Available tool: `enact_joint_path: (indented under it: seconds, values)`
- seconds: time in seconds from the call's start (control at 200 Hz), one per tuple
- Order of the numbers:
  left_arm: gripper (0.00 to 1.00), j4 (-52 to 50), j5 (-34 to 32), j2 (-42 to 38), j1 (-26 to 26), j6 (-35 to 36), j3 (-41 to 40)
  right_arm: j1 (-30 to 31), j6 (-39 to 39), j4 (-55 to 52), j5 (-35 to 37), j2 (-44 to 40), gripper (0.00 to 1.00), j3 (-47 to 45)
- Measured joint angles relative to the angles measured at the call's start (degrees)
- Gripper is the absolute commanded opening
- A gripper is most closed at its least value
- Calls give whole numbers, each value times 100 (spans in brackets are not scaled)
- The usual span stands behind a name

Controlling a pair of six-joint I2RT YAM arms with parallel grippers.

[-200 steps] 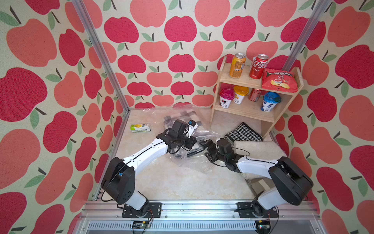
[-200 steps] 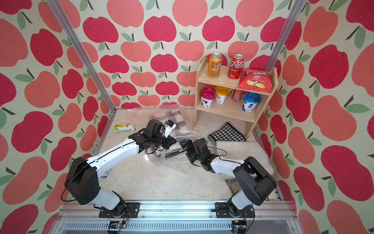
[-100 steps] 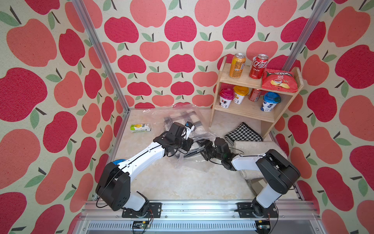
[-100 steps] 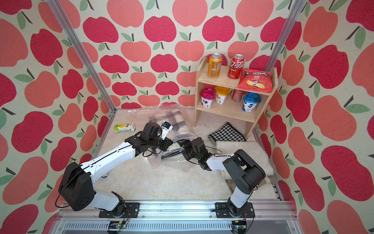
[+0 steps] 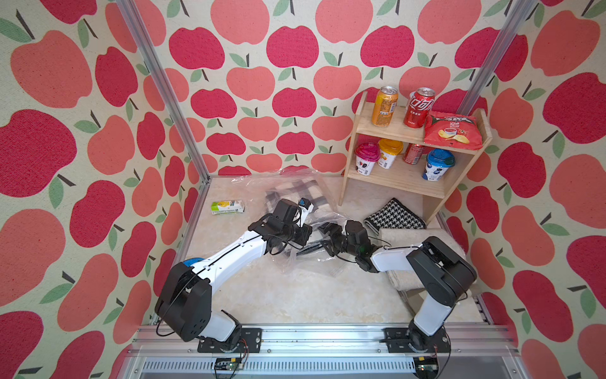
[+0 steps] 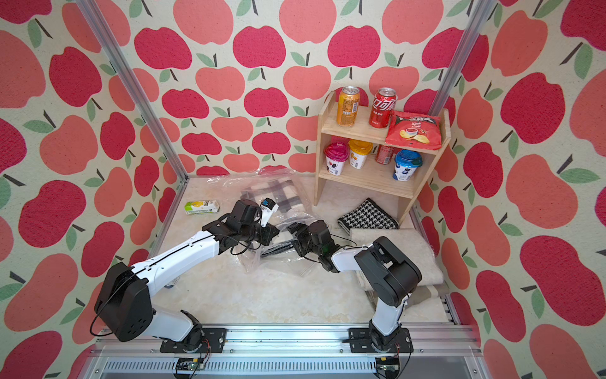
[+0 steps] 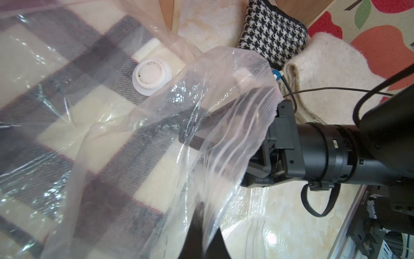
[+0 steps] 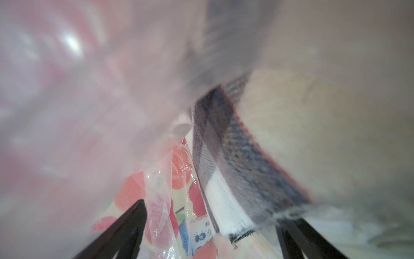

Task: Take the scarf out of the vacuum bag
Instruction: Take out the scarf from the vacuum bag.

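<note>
Left wrist view: the scarf (image 7: 67, 94) lies flat inside the bag (image 7: 224, 94). It is a cream plaid crossed by broad grey-plum bands with thin red lines, woven and slightly fuzzy, its pattern dulled by the clear, crinkled film over it. A round white valve cap (image 7: 151, 76) sits on the bag's face. In both top views the bag lies on the tabletop (image 5: 295, 302) near the middle of the far edge, just beside the foot of the shelf (image 5: 346, 177), its mouth turned toward the near edge, where both arms meet. The left gripper (image 7: 200, 228) is clenched on the upper film at the mouth and lifts it into a loose hood. The right gripper (image 8: 216, 215) is inside that hood with its jaws spread wide; in the right wrist view the scarf's fringed, folded end sits between them, not yet pinched. The scarf should be light, soft and limp, and will likely drag on the clingy plastic and unfold rather than slide out as a block. The best hold looks to be that near folded end, taken across all its layers and well in from the fringe. The film is thin and slippery, so the risk is catching it with the cloth, or the whole bag trailing after.
</note>
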Motion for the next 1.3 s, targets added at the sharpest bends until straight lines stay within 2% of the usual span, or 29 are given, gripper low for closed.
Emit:
enact_joint_path:
  seconds: [0.125,0.245,0.33,0.455,0.595,0.83,1.09,1.301]
  values:
    - [0,0,7,-4,42,2,-13,-2,20,37,0,76,90,46]
    - [0,-2,20,-22,70,2,-31,-17,48,111,-2,160,84,83]
    - [0,-2,22,-26,90,2,-31,-39,105,212,-22,234,76,114]
    - [0,-2,35,-26,116,2,-31,-70,149,304,-55,273,56,146]
    - [0,-2,66,-28,144,2,-31,-111,168,313,-109,273,48,258]
    - [0,-2,68,-33,177,2,-31,-138,168,308,-160,273,49,356]
    - [0,-4,68,-33,177,4,-31,-136,175,317,-199,354,54,348]
    - [0,-7,68,-33,177,2,-31,-85,190,308,-216,409,64,348]
